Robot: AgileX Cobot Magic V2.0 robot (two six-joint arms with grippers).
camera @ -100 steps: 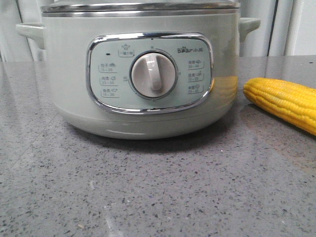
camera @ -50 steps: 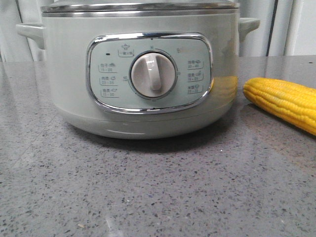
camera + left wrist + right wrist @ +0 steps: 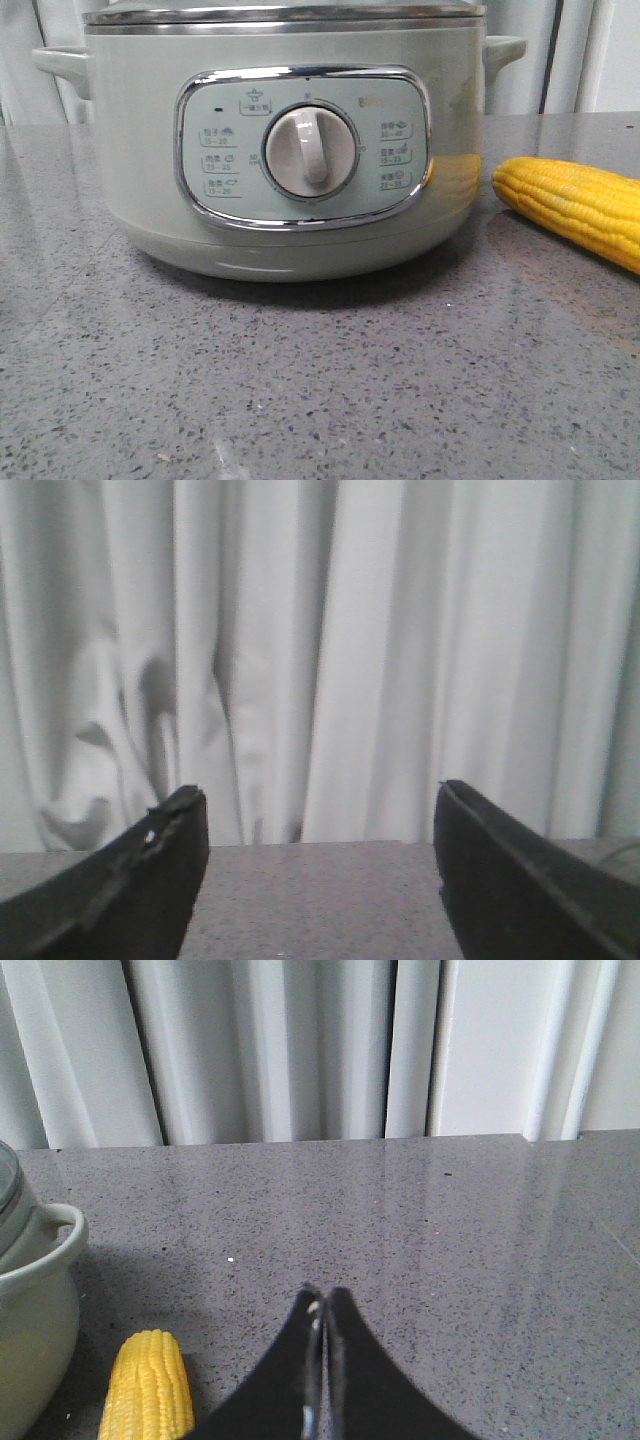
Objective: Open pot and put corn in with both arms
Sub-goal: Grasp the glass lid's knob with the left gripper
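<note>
Beside the pot lies the corn, untouched

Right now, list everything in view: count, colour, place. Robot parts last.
pot: 1, pale sage green, on the countertop, centre-left in the front view, lid rim still on top.
dial: 1, cream, middle of the pot's chrome-framed panel.
corn: 1, yellow, lying on the countertop to the right of the pot, apart from it.
countertop: 1, speckled grey.
curtain: white, behind the countertop.
left hand: 1, black, fingers wide apart, holding nothing.
right hand: 1, black, fingers pressed together, empty, above the countertop near the corn.
</note>
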